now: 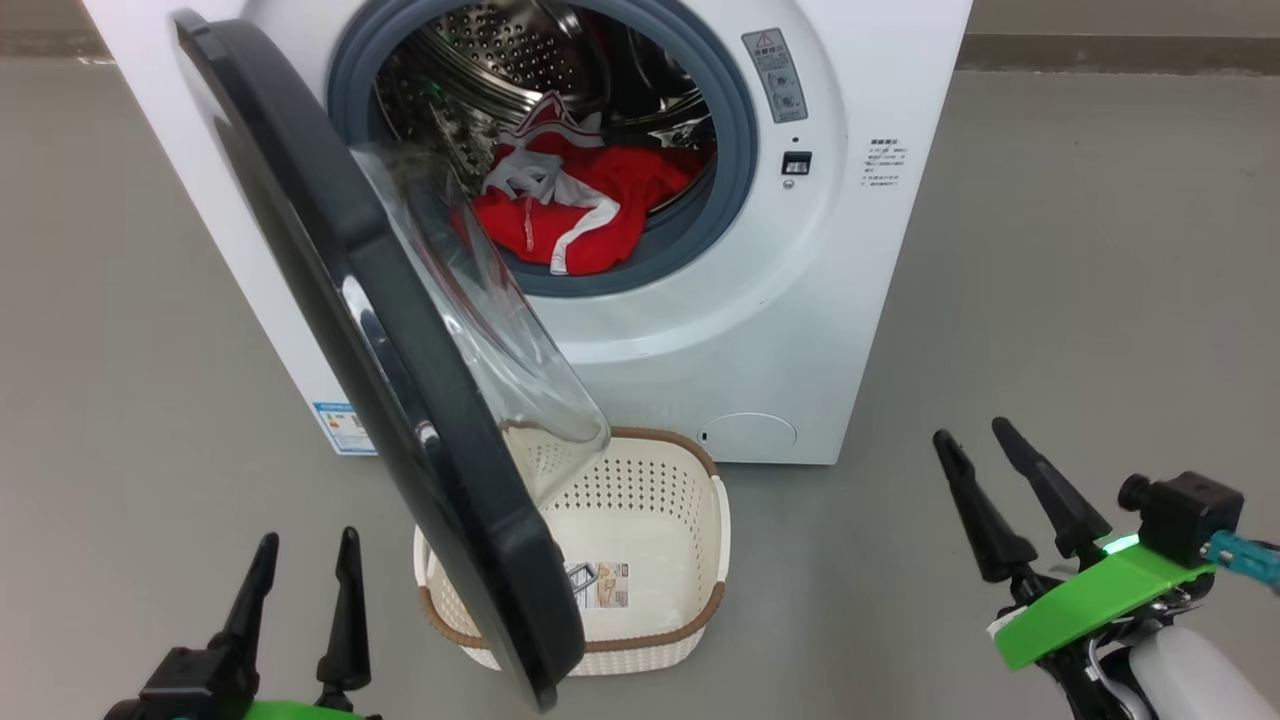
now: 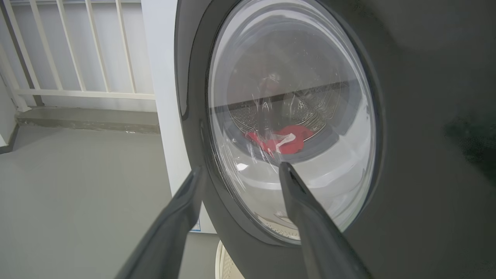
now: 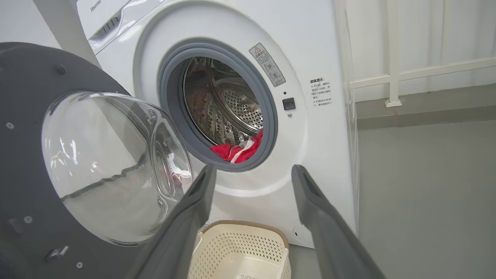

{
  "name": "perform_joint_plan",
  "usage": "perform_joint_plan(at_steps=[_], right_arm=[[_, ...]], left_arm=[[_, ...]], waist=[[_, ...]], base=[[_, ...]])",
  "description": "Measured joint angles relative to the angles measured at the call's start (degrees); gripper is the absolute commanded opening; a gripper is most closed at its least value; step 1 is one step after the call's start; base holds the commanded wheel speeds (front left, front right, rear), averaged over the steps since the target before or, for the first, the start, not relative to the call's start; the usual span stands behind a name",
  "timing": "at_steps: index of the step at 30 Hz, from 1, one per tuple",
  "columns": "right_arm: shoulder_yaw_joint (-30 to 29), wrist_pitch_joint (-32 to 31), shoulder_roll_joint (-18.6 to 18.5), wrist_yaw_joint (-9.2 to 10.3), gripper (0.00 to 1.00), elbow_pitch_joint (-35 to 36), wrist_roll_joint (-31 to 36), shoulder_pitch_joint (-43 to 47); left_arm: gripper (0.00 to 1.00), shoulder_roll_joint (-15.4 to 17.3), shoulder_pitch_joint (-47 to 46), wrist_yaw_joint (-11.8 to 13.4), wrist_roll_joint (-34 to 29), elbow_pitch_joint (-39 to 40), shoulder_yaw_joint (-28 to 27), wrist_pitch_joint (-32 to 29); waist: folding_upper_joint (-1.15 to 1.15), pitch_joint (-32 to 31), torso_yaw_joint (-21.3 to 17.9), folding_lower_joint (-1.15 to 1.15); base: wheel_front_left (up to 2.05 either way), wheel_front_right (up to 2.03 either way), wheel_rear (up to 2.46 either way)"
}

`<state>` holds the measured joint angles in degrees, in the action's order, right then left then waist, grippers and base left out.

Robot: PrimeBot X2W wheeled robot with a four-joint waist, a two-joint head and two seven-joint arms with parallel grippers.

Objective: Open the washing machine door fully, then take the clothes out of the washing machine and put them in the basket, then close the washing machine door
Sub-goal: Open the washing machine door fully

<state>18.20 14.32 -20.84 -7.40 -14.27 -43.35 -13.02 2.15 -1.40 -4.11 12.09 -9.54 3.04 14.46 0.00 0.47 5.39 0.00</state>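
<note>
Even bright light, soft shadows, glare on door glass (image 3: 112, 170), wide-angle wrist distortion

Head looks down; both wrists face the washing machine door (image 1: 400, 380), seemingly close.

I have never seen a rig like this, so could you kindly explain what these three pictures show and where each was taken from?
It is a two-armed robot facing a washing machine. The head view looks down from its head; the other two look along each wrist's dark fingers. The left gripper and right gripper are both open, holding nothing. The washing machine door stands partly open, red clothes lie in the drum, and the basket sits on the floor, with just a paper label inside.
</note>
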Motion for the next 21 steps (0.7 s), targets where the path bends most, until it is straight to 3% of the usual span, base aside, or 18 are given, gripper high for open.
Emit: perform_joint_plan(at_steps=[8, 21], right_arm=[[-4.5, 0.0, 4.1, 0.00, 1.00, -0.5, 11.4, 1.6], [-7.6, 0.0, 6.5, 0.00, 1.00, -0.9, 15.9, 2.6]], left_arm=[[1.00, 0.0, 0.0, 0.1, 0.1, 0.2, 0.0, 0.0], [1.00, 0.0, 0.0, 0.4, 0.1, 0.3, 0.0, 0.0]], waist=[[0.00, 0.5, -0.1, 0.00], [0.00, 1.3, -0.4, 0.00]], base=[[0.00, 0.00, 0.00], [0.00, 0.00, 0.00]])
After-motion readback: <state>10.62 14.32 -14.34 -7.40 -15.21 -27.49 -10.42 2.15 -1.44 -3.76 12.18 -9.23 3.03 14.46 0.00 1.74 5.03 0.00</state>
